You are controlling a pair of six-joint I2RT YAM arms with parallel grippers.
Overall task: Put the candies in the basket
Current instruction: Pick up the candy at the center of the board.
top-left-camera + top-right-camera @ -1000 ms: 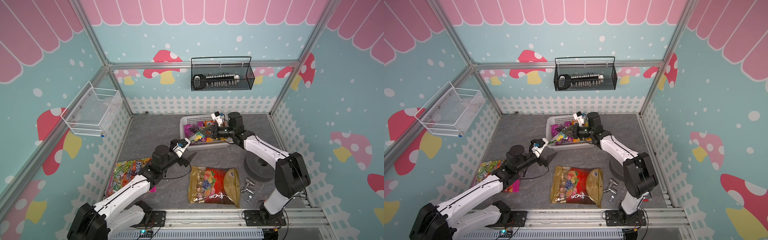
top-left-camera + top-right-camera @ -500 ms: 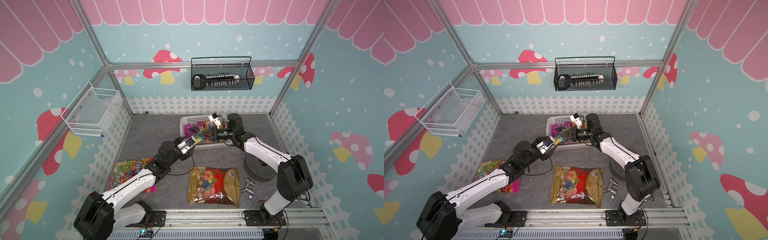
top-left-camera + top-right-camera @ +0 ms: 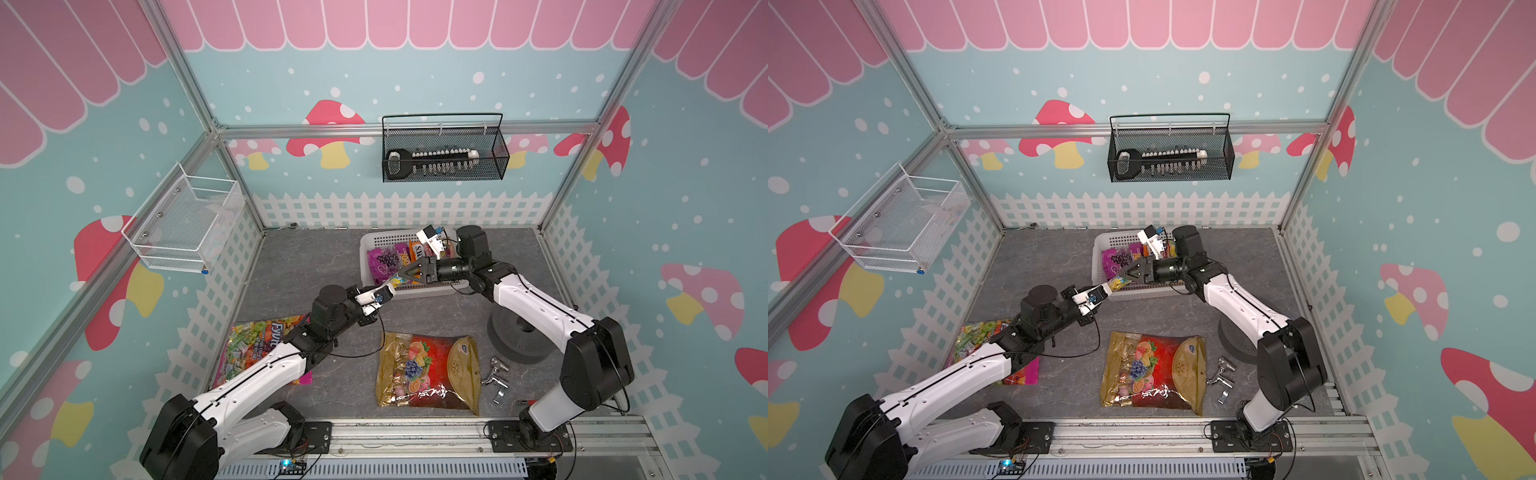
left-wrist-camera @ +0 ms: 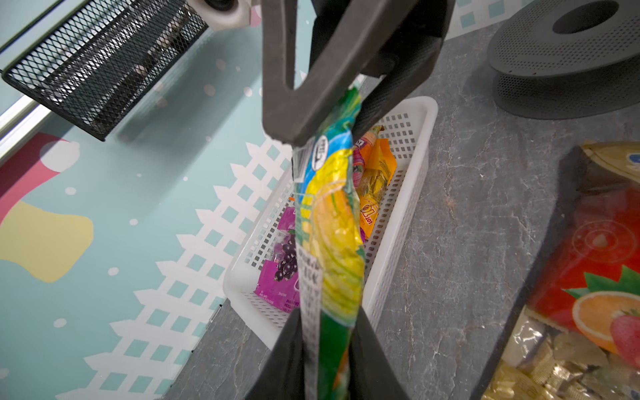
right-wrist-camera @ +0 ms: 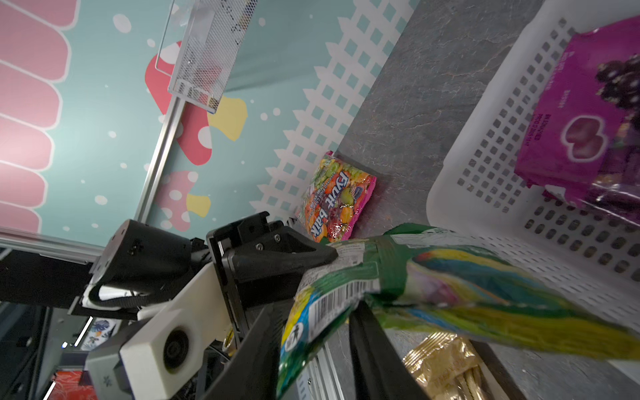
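A green candy bag [image 3: 397,281] [image 4: 332,225] hangs over the front rim of the white basket [image 3: 365,245] [image 4: 426,110], stretched between both grippers. My left gripper [image 3: 390,287] [image 4: 327,318] is shut on its lower end. My right gripper [image 3: 409,274] [image 5: 317,311] stands open round the other end, with a gap beside the bag. Purple [image 3: 384,262] and orange [image 3: 417,251] bags lie in the basket. The red-gold bag [image 3: 428,365] lies on the floor in front. The clear multicoloured bag [image 3: 257,340] lies at the left fence, partly under my left arm.
A dark perforated round disc [image 3: 519,336] sits on the floor under my right arm, with small metal parts [image 3: 496,374] beside it. A black wire basket [image 3: 442,153] hangs on the back wall and a white wire one [image 3: 183,224] on the left wall.
My left gripper turned at the basket's front and its jaws closed on the green bag. The right jaws, shut on that bag before, have opened.
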